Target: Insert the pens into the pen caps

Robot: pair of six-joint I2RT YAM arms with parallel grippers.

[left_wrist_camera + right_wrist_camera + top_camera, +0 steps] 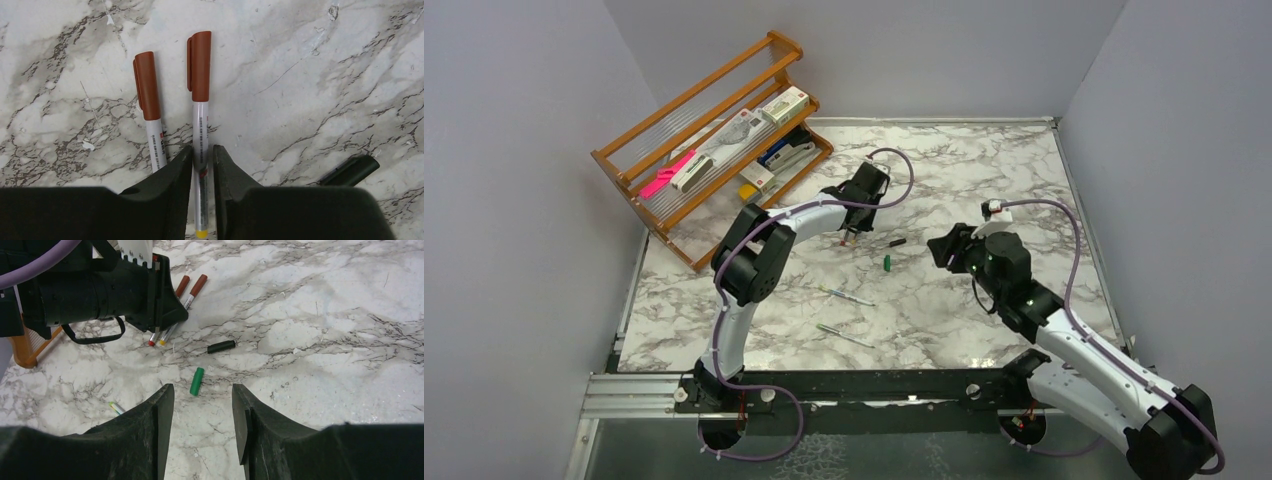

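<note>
In the left wrist view two white pens lie side by side, each wearing a red-brown cap (pixel 200 65) (pixel 146 85). My left gripper (pixel 202 147) straddles the right-hand pen (pixel 200 130). Its left finger touches the barrel, and a thin gap shows at the right finger. The other capped pen (pixel 156 142) lies just left of the fingers. A loose green cap (pixel 197 381) lies just ahead of my open, empty right gripper (pixel 202 387). A black cap (pixel 221 346) lies beyond it. Two uncapped pens (pixel 846 296) (pixel 844 335) rest nearer the arm bases.
A wooden rack (pixel 629 165) holding stationery and a pink marker stands at the back left. Grey walls close in the marble table (pixel 984 160) on three sides. My left arm (pixel 754 250) arches over the table's left half, and a black rail (pixel 874 385) runs along the near edge.
</note>
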